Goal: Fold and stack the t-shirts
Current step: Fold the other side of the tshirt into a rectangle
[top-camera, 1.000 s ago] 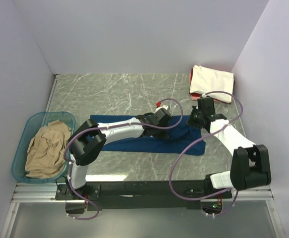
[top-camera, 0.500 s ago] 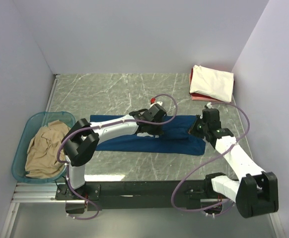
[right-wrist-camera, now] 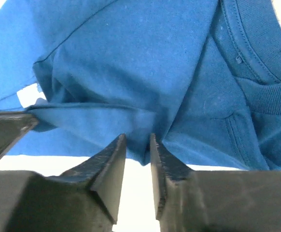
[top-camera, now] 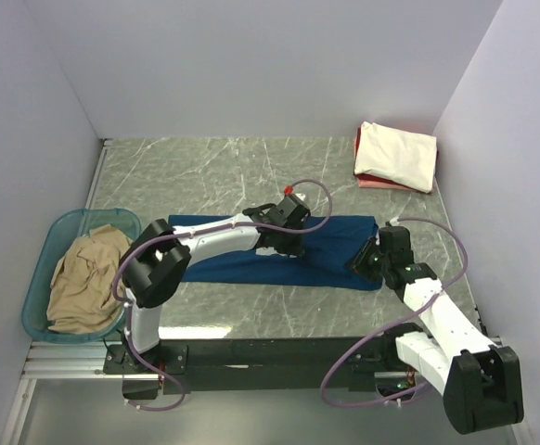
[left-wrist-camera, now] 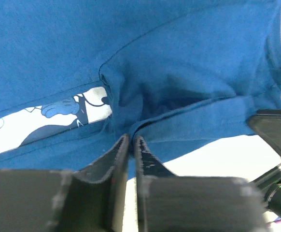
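Teal translucent plastic forms the tub at the left edge of the bench, with a tan t-shirt crumpled inside it. Across the middle of the bench lies the navy t-shirt, folded into a long band running left to right. A strip of its pale cartoon print shows in the left wrist view. The left fingers are almost together, pinching a fold near the band's middle. Further right, the right fingers stand narrow, parted around the loose corner of a fold at the band's right end. In the back right corner a folded cream t-shirt rests on a red t-shirt.
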You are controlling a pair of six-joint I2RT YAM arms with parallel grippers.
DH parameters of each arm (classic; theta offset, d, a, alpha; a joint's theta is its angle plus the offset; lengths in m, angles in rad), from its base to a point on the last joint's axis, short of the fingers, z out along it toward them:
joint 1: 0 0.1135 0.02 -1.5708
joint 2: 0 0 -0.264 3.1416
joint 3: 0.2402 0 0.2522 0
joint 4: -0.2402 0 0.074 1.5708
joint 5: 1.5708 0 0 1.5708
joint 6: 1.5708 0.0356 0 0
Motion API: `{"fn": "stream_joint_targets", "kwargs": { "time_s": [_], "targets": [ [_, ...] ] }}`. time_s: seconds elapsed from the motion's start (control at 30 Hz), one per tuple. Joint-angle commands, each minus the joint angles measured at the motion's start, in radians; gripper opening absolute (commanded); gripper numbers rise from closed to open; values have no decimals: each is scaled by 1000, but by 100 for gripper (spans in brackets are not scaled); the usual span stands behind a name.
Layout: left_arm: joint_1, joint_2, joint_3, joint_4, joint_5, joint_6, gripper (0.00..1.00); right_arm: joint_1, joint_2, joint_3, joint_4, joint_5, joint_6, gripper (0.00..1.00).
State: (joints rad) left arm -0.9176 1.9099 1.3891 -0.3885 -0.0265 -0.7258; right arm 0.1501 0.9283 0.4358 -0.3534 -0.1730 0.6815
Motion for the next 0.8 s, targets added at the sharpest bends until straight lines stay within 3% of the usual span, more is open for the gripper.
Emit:
{"fn": "stream_joint_targets", "kwargs": {
  "time_s": [0.0,0.23,0.4,0.53,0.77],
  "targets": [
    [8,31,8,11,62,29,18,2,-29,14,22,20,21,38],
    [22,28,-8,16,83,29,34,20,-55,52,-24,76,10,40],
    [39,8,-13,2,76,25,34,78,-77,84,-55,145,35,37],
    [65,-35,-32,-1,74,22,33,101,-78,115,-42,138,52,27],
    [74,-54,-27,8,100,31,30,166,50,109,37,135,82,20]
  ]
}}
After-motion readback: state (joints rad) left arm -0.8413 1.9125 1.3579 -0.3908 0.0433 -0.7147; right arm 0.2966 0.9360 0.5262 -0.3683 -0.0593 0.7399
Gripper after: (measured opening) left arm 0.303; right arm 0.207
